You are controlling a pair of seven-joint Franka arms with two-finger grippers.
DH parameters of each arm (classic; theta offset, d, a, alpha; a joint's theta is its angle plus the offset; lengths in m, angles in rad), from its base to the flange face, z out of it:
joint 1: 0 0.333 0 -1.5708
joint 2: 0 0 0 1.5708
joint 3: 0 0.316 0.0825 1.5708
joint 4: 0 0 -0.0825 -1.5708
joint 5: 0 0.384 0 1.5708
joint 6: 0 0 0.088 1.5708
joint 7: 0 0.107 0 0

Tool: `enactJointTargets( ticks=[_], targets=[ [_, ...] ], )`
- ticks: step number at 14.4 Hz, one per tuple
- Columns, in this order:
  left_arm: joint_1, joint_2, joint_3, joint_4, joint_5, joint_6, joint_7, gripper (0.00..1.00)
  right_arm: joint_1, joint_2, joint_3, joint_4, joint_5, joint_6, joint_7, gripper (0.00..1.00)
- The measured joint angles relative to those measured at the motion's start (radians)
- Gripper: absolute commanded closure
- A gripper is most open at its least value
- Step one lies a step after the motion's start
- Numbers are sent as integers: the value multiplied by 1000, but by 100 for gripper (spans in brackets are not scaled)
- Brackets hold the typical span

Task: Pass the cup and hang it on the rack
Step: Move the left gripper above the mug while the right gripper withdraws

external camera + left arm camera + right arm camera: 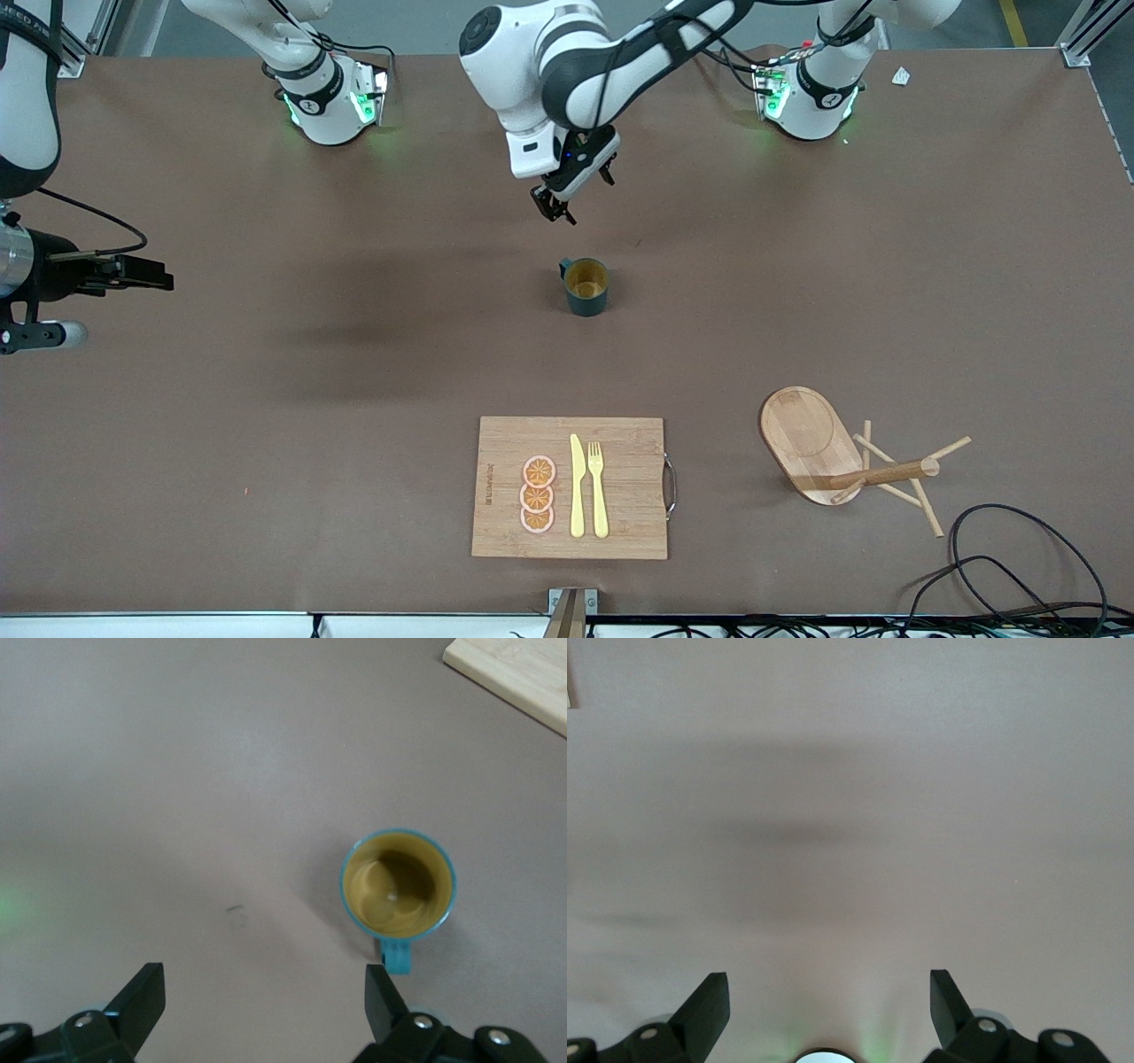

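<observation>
The dark teal cup point(586, 285) stands upright mid-table, its yellowish-brown inside showing and its handle turned toward the robots' bases. My left gripper point(576, 197) hangs open and empty over bare table, between the cup and the bases. In the left wrist view the cup point(399, 884) sits just ahead of one open finger point(383, 999). The wooden rack point(811, 443) is nearer the front camera, toward the left arm's end; it looks tipped over, its post point(881, 476) and pegs pointing sideways. My right gripper point(164, 276) waits open and empty over bare table point(850, 815) at the right arm's end.
A bamboo cutting board point(505, 443) with orange slices point(538, 494), a yellow knife point(577, 487) and a fork point(598, 489) lies near the front edge; its corner shows in the left wrist view point(523, 673). Black cables point(1019, 567) loop beside the rack.
</observation>
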Motion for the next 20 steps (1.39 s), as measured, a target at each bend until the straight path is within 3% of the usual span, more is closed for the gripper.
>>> enactJointTargets(
  ticks=[6, 12, 14, 17, 20],
  targets=[
    [-92, 146, 1, 5, 198, 1, -94, 2, -2, -15, -5, 22, 18, -32, 2, 0],
    [-144, 242, 25, 67, 368, 13, -105, 2, 1, -170, -4, 4, 17, -93, 1, 0],
    [-209, 273, 105, 114, 390, 32, -136, 6, 9, -213, -3, -11, 15, -103, 1, 0],
    [-363, 297, 305, 141, 402, 119, -248, 8, 17, -235, -11, -26, 12, -112, 1, 0],
    [-421, 311, 371, 150, 408, 146, -292, 12, 22, -240, -32, -26, 12, -126, -1, 0]
  ],
)
